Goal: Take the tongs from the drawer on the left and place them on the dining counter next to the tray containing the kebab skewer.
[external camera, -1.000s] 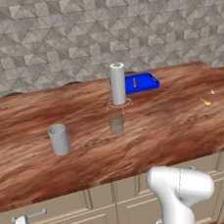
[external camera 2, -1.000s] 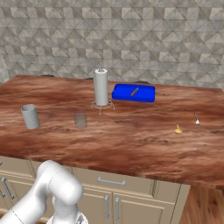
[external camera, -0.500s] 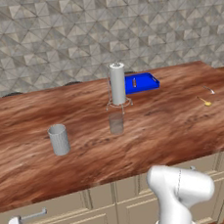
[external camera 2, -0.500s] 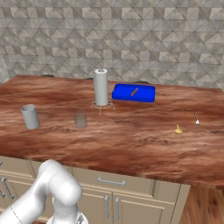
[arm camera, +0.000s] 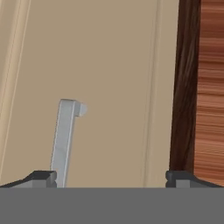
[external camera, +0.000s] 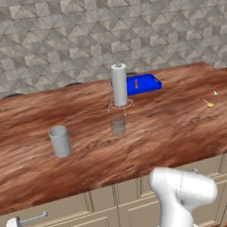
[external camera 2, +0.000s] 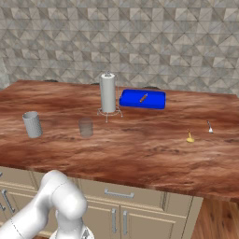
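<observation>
Gripper at the left drawer's handle, jaws wide apart, nothing held.

My gripper [arm camera: 111, 177] faces the drawer [arm camera: 109, 87] front, rolled so the bar handle [arm camera: 65, 138] runs lengthwise up the hand view, just beside my left-hand fingertip [arm camera: 41, 177] (off-centre, not between the tips). The tongs are presumably inside the closed drawer, under the dining counter [external camera: 152, 131]; the tray [external camera: 144, 84] sits far across.

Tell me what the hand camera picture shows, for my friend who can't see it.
The open gripper faces the beige drawer front, one fingertip beside its silver bar handle. The reddish-brown dining counter edge runs along one side.
</observation>
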Available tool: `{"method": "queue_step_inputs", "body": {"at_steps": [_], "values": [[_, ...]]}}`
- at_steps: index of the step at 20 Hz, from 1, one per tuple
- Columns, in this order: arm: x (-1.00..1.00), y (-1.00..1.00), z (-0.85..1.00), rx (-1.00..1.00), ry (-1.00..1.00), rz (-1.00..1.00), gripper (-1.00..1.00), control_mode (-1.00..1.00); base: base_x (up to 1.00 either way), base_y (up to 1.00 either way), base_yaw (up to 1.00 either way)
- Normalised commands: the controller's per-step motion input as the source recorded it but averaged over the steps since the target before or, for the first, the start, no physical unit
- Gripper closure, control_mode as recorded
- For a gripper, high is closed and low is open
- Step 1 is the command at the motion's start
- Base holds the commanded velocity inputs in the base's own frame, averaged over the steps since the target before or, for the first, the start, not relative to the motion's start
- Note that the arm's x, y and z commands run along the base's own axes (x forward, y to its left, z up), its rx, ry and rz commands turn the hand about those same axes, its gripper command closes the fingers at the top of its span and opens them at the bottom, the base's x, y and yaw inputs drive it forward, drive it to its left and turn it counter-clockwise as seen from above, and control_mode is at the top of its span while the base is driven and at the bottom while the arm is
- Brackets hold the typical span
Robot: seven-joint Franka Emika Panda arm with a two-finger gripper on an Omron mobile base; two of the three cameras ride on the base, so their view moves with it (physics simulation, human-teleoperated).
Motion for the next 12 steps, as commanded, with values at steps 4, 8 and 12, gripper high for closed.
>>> {"method": "queue_step_inputs", "body": {"at_steps": [4, 8, 12], "values": [[0.06, 0.0, -0.14, 0.0, 0.0, 0.0, -1.0, -1.0, 0.0, 0.0, 0.0], [0.12, 0.0, -0.31, 0.0, 0.0, 0.0, -1.0, -1.0, 0.0, 0.0, 0.0], [0.21, 0.0, -0.37, 0.0, 0.0, 0.0, -1.0, -1.0, 0.0, 0.0, 0.0]]}}
